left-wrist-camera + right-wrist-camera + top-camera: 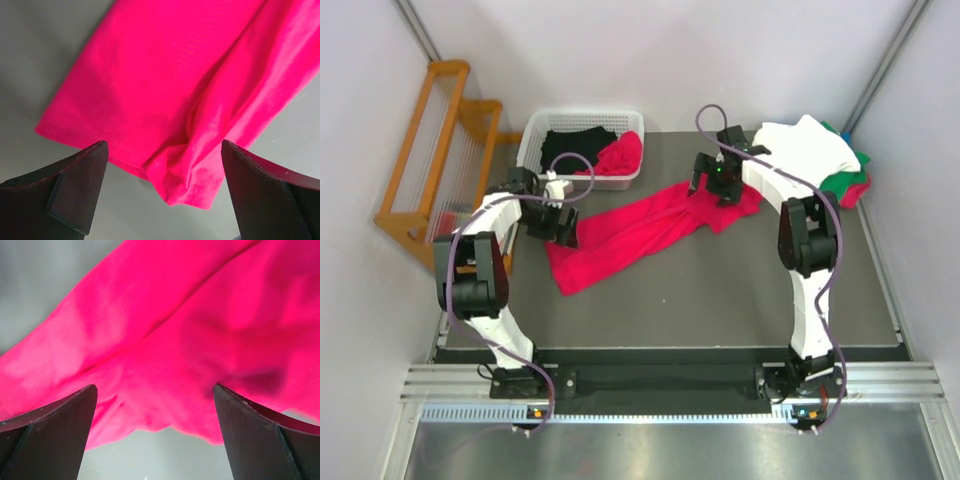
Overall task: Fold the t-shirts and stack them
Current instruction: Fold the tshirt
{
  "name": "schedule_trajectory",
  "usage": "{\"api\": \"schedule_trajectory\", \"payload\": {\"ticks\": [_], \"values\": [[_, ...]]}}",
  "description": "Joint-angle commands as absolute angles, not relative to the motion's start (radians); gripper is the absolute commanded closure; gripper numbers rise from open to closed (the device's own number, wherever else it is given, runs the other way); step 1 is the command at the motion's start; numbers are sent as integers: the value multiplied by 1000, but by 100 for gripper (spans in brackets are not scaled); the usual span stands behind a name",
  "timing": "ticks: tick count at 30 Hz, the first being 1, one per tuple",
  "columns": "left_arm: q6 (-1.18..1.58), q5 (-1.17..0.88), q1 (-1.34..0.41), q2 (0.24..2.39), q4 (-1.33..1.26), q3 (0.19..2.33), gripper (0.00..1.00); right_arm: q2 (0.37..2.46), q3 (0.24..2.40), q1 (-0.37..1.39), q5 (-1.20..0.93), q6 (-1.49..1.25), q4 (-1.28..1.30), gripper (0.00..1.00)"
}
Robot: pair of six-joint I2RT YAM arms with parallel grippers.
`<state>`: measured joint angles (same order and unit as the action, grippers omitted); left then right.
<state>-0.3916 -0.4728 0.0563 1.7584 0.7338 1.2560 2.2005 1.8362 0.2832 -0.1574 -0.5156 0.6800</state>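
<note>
**A:** What lay on the table (720,300)?

**B:** A crimson t-shirt (640,228) was stretched out in a long, rumpled band across the dark tabletop, running from the near left up toward the far right. It was unfolded, with creases along its length.

**A:** Where were the arms?

**B:** The left gripper (552,222) hung over the shirt's near-left end, and the right gripper (718,182) hung over its far-right end. In the left wrist view, the black fingers (75,190) stood wide apart, with a hemmed corner of the crimson cloth lying flat on the table between them. Nothing was pinched.

**A:** And the right one?

**B:** The same. Its two dark fingers (260,435) were spread wide, with bunched crimson fabric below them and a strip of grey table showing at the near edge. Neither finger gripped the cloth.

**A:** Were other shirts visible?

**B:** Yes. At the far right corner of the table sat a pile (820,160), with a white t-shirt (805,150) on top and green and red fabric peeking out at its right side. At the far left stood a white plastic basket (545,125) holding a black garment (575,145) and a red one (623,155) draped over its front rim.

**A:** Anything beyond the table?

**B:** An orange wooden rack (435,160) stood against the left wall
</note>
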Motion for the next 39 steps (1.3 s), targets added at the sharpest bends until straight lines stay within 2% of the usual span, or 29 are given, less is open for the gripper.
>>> {"api": "schedule_trajectory", "payload": {"ticks": [1, 7, 15, 18, 23, 27, 32, 36, 39], "values": [[-385, -451, 67, 1784, 670, 1227, 1, 2065, 1798, 374, -149, -477, 633, 0], [-387, -428, 112, 1838, 630, 1227, 1, 1942, 1654, 449, -150, -474, 595, 0], [-390, -437, 126, 1852, 629, 1195, 2, 1899, 1514, 475, -205, -491, 557, 0], [-397, -436, 126, 1821, 632, 1169, 2, 1881, 1499, 554, -222, -466, 563, 0], [-390, -434, 133, 1775, 635, 1137, 2, 1945, 1578, 820, -203, -384, 655, 0], [-301, -521, 181, 1668, 601, 1134, 1, 2029, 1705, 994, -95, -321, 738, 0], [-213, -551, 189, 1478, 586, 1166, 1, 2033, 1736, 1052, -6, -276, 775, 0], [-149, -615, 189, 1361, 600, 1279, 1, 1988, 1675, 1066, 87, -270, 709, 0], [-60, -517, 190, 1249, 519, 1280, 1, 1999, 1663, 1097, 176, -252, 663, 0]]}}
